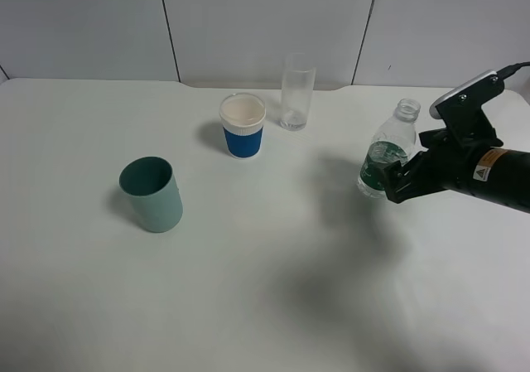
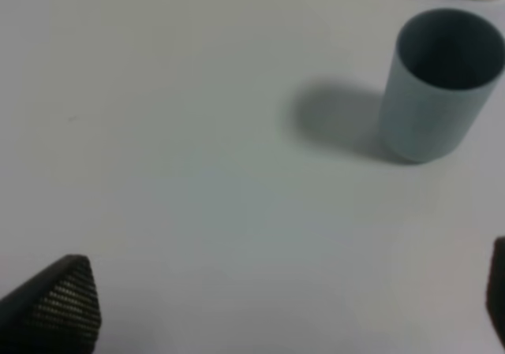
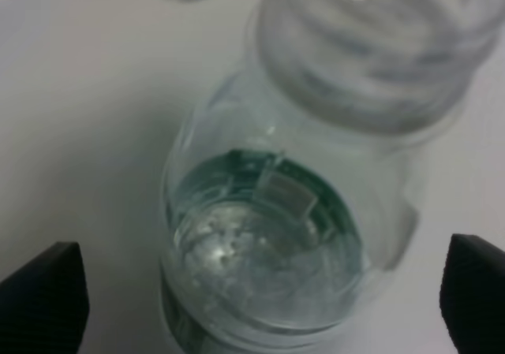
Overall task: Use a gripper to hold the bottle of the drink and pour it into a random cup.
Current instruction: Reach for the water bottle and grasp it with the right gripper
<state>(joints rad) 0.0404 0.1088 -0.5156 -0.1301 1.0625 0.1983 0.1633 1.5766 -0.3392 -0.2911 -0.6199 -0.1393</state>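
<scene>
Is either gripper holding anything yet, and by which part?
Nothing yet. The right gripper straddles the bottle at its lower half, jaws open with gaps; left gripper empty.

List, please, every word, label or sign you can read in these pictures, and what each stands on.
Nothing in these views reads as words.
Sticker on the right arm: orange and white with a warning triangle; wording too small to read.
Green label on the bottle: too blurred to read.
</scene>
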